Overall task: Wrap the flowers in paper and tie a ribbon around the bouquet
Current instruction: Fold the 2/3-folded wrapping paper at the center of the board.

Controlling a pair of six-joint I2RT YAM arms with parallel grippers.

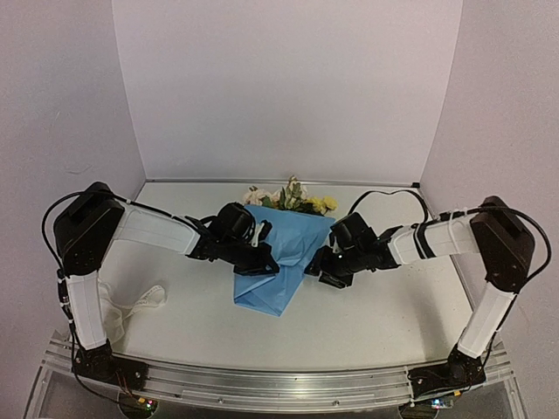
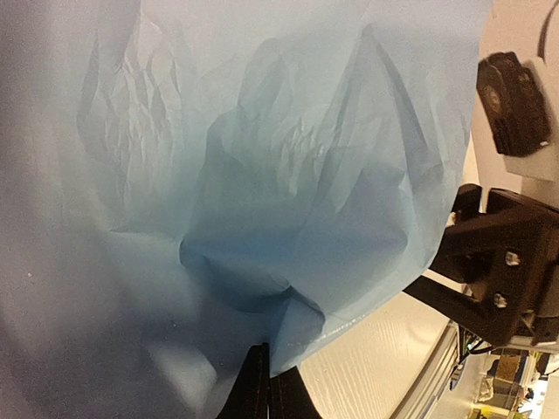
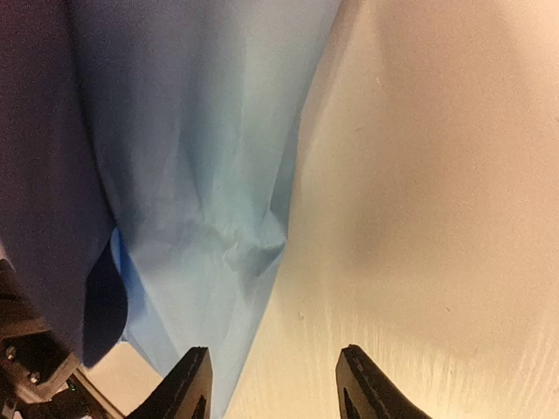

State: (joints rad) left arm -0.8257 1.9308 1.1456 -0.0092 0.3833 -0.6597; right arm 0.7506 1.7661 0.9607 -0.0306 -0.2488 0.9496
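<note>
White tabletop (image 1: pixel 376 314) carries the ribbon (image 1: pixel 131 304) near my left base. My left gripper (image 2: pixel 265 384) is pinched tight on the light-blue paper (image 1: pixel 284 253). My right gripper (image 3: pixel 272 353) stands half open, empty, just beside it. The flowers (image 1: pixel 293 196) poke out beyond.

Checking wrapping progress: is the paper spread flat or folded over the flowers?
Folded: the paper forms a cone, with the flowers poking out its far end.
</note>
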